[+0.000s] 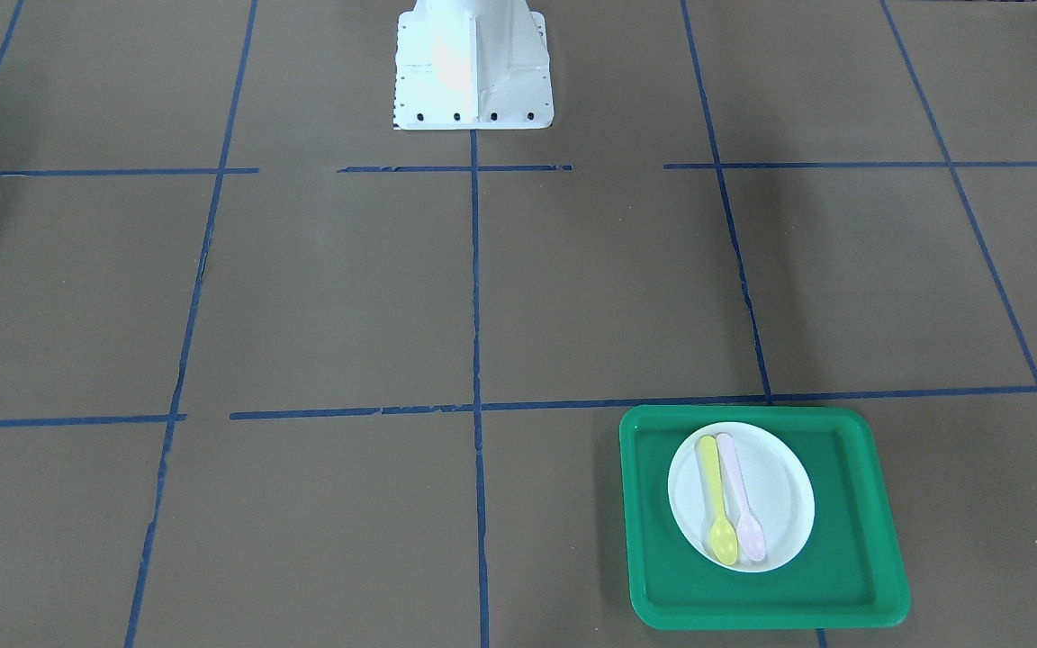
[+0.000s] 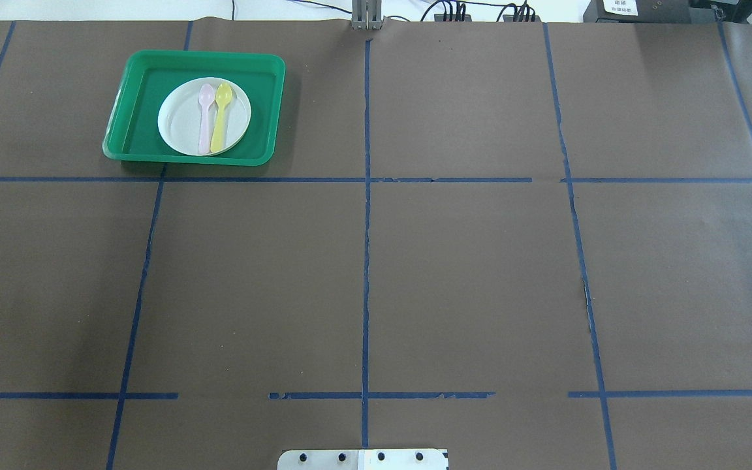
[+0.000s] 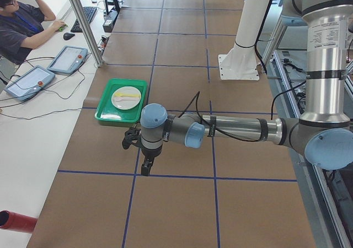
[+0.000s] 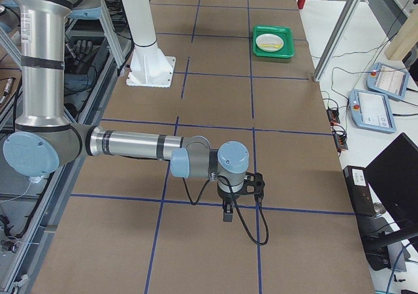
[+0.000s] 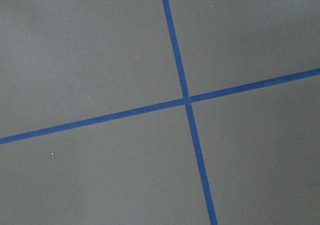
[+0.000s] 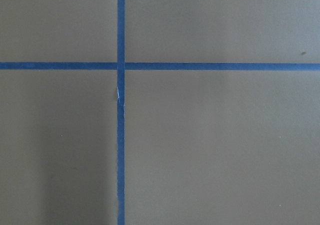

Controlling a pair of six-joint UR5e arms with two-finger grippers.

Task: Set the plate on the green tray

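Note:
The white plate [image 1: 780, 490] lies inside the green tray [image 1: 852, 562], with a yellow spoon [image 1: 715, 504] and a pink spoon [image 1: 742, 499] on it. In the overhead view the plate [image 2: 180, 124] and tray [image 2: 265, 104] sit at the far left. My left gripper [image 3: 145, 170] shows only in the exterior left view; it hangs over the paper short of the tray [image 3: 105, 113], and I cannot tell if it is open. My right gripper [image 4: 226, 214] shows only in the exterior right view, far from the tray [image 4: 282, 52]; I cannot tell its state. Both wrist views show only brown paper and blue tape.
The table is covered in brown paper with a blue tape grid [image 2: 365, 261]. The white robot pedestal [image 1: 472, 72] stands at the robot's edge. An operator [image 3: 22, 22], teach pendants [image 3: 66, 58] and a metal post [image 3: 83, 22] stand beyond the far edge.

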